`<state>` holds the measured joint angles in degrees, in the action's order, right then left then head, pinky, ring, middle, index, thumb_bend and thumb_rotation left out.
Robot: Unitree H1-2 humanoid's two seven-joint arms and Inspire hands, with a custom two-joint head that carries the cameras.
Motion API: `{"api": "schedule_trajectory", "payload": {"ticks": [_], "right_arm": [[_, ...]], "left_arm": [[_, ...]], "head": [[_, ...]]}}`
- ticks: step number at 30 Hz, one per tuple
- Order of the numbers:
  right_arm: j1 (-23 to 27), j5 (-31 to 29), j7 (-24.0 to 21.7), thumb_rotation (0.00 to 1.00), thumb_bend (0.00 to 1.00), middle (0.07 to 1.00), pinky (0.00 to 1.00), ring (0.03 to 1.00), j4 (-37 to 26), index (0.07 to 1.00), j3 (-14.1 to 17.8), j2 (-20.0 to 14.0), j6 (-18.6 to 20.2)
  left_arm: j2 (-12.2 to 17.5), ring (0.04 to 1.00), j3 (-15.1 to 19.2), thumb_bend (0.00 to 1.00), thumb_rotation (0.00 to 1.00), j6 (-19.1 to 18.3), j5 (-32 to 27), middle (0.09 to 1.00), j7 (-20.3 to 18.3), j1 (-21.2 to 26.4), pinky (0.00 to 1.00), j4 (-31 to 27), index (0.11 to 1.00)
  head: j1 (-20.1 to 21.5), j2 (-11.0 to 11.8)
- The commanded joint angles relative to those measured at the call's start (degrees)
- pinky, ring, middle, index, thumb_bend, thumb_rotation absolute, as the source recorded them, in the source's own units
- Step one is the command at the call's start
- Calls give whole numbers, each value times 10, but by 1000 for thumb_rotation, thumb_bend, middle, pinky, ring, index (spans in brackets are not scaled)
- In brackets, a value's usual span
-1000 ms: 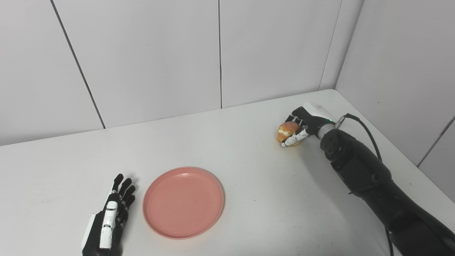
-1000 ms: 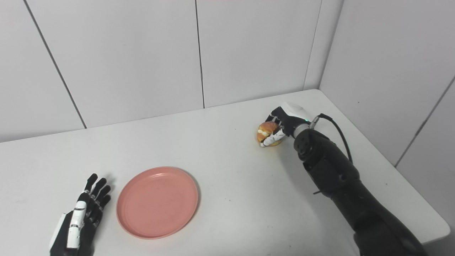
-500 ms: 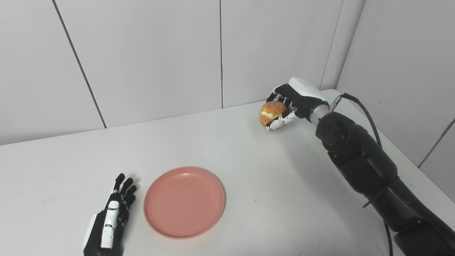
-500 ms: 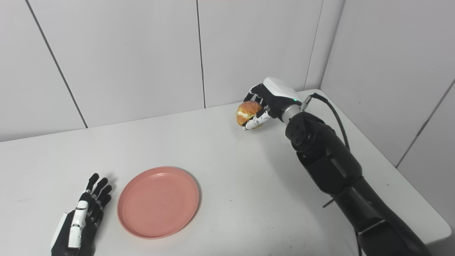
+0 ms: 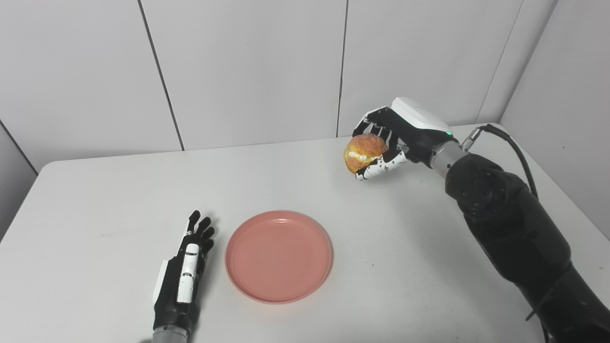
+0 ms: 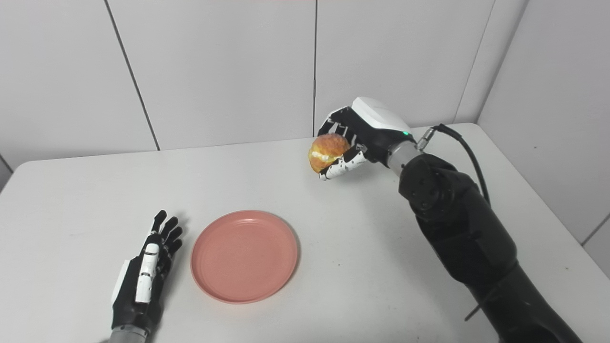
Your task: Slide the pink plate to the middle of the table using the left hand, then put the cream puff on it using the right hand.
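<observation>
Right hand (image 5: 388,143) fingers clamped on cream puff (image 5: 363,150); left hand (image 5: 183,281) fingers apart, flat beside pink plate (image 5: 279,256) on bench (image 5: 405,257).

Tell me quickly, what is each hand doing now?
Left hand: open, flat on the table beside the pink plate, holding nothing.
Right hand: shut on the cream puff, above the table.

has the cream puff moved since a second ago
Yes. The right robot hand has lifted the cream puff off the table and carried it left, toward the pink plate.
</observation>
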<state>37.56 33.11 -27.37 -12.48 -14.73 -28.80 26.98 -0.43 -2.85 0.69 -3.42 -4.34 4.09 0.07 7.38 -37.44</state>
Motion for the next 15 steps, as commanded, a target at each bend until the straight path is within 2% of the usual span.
{"api": "schedule_trajectory", "payload": {"ticks": [1, 8, 15], "right_arm": [[17, 5, 1, 0, 517, 448, 356, 428, -17, 542, -3, 8, -9], [15, 1, 3, 0, 516, 443, 360, 427, -4, 543, -32, 35, -45], [10, 7, -3, 0, 516, 441, 366, 428, 5, 547, -62, 67, -48]], "left_arm": [[-20, 954, -22, 443, 1000, -26, 7, 963, -3, -19, 970, 2, 963], [-36, 954, -38, 435, 1000, -36, 27, 964, 21, -13, 962, 2, 961], [-50, 947, -43, 431, 1000, -41, 35, 958, 37, -7, 948, 6, 949]], "head": [[-8, -1], [-53, -10], [-75, -16]]}}
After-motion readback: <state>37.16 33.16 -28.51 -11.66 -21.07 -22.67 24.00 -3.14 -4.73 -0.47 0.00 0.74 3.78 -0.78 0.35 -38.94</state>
